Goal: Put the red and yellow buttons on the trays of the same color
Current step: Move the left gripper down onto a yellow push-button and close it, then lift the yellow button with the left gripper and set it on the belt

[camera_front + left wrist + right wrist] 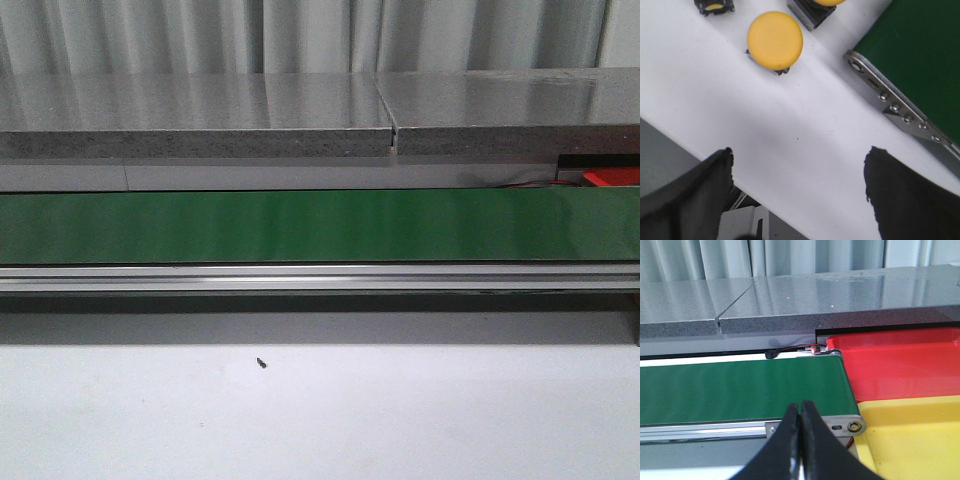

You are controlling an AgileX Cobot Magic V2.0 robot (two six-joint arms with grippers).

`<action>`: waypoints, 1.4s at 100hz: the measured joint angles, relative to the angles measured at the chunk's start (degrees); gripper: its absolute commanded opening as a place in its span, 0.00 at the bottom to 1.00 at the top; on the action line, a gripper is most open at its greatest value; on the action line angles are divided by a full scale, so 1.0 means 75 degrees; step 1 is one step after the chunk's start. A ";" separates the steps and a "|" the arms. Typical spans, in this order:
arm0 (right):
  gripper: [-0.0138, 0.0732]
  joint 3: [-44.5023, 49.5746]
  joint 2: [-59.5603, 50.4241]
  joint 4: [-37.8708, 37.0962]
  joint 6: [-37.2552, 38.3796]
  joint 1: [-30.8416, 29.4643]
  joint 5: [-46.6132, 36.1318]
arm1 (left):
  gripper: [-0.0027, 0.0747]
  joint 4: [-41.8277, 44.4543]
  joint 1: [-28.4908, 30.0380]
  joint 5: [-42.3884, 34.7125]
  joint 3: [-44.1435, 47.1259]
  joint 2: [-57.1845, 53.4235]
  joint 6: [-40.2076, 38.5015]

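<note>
So the yellow button [775, 40] is sitting on the white worktop [790, 130] with its round cap facing up toward the left wrist camera, dark square base just peeking out underneath. It's round from this angle, so no long axis I can make out. 2 more buttons are getting cut off at the frame edge: a smaller one [715, 6] with a dark housing and a yellow spot, and another one [815, 10] with a grey block body and a yellow top. All 3 are lying close together, near the end of the green belt [920, 55] and its metal bracket [895, 107].

The left end effector [797, 185] is hanging over bare worktop with its 2 dark fingers [690, 200] spread wide apart, gripping nothing and well short of the buttons.

The right end effector [801, 440] is showing its fingers pressed together, nothing between them. It's hovering by the belt's other end, where the red tray [900, 365] and yellow tray [910, 435] are sitting side by side, the red one farther back.

The front view is only showing the belt and the worktop, with a small dark speck [261, 363] on it.
</note>
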 measured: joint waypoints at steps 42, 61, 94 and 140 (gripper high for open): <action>0.08 0.0000 0.0000 0.0000 0.0000 0.0000 0.0000 | 0.70 0.0245 0.0000 0.0275 -0.0889 0.1271 -0.0149; 0.08 0.0000 0.0000 0.0000 0.0000 0.0000 0.0000 | 0.70 0.0290 0.0000 0.0438 -0.1242 0.1755 -0.0184; 0.08 0.0000 0.0000 0.0000 0.0000 0.0000 0.0000 | 0.70 0.0354 0.0000 0.0519 -0.1779 0.2700 -0.0267; 0.08 0.0000 0.0000 0.0000 0.0000 0.0000 0.0000 | 0.40 0.0403 0.0000 0.0294 -0.1922 0.3340 -0.0288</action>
